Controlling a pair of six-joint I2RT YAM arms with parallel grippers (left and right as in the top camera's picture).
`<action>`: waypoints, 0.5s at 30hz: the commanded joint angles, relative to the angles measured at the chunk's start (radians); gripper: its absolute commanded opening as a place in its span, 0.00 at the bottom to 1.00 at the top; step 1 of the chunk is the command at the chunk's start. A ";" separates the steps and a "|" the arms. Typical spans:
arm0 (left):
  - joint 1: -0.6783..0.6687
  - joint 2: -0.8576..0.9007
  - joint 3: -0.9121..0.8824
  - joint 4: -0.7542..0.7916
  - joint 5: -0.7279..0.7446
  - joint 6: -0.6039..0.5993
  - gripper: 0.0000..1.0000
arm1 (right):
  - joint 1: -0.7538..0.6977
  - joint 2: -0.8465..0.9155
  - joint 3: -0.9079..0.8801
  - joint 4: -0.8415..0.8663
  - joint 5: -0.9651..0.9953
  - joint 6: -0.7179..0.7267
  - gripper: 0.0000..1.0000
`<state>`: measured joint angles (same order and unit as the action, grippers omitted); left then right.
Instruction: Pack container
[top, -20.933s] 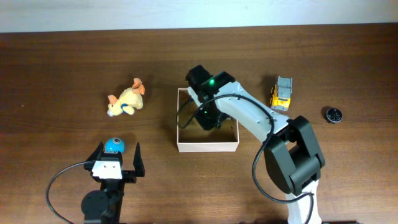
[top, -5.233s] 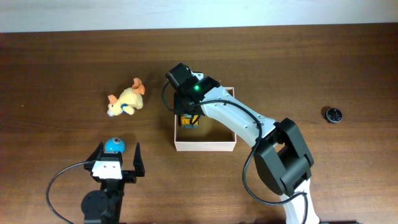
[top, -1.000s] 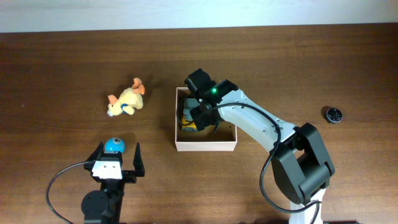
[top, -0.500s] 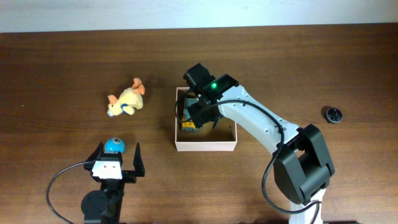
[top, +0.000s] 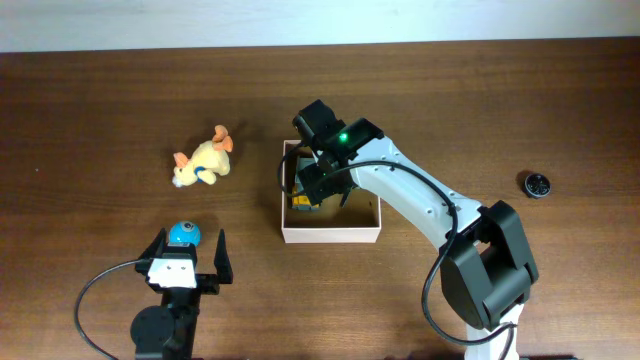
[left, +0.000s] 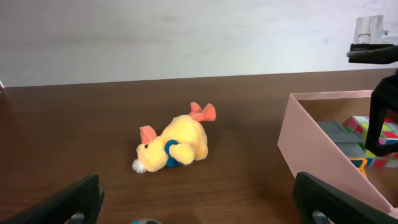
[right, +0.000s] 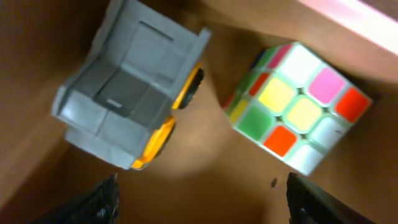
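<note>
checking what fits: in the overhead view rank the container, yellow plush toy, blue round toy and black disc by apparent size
1. container, clearly largest
2. yellow plush toy
3. blue round toy and black disc: these look about alike, so they are not ranked against each other

You are working on a dark brown wooden table (top: 100, 100) with a visible grain. Four things lie directly on it. On your left half a yellow plush duck (top: 203, 163) lies on its side, its orange feet towards the far edge and a blue band at its neck. Nearer you on the same side, well apart from the duck, sits a small round blue toy (top: 183, 234). Around the middle stands the container (top: 332, 236), a shallow square box with white outer walls. Far out to your right lies a small black disc (top: 538, 185), alone on bare wood.
</note>
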<state>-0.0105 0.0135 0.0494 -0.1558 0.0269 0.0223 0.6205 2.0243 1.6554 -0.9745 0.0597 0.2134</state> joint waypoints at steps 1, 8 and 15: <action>0.005 -0.008 -0.007 0.003 0.004 0.016 0.99 | -0.016 -0.030 0.019 -0.009 0.058 0.004 0.80; 0.005 -0.008 -0.007 0.003 0.004 0.016 0.99 | -0.032 -0.022 0.018 0.029 0.126 0.004 0.80; 0.005 -0.008 -0.007 0.003 0.004 0.016 0.99 | -0.032 -0.019 0.014 0.082 0.159 0.005 0.80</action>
<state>-0.0105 0.0135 0.0494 -0.1555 0.0269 0.0223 0.5896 2.0243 1.6554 -0.9039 0.1787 0.2138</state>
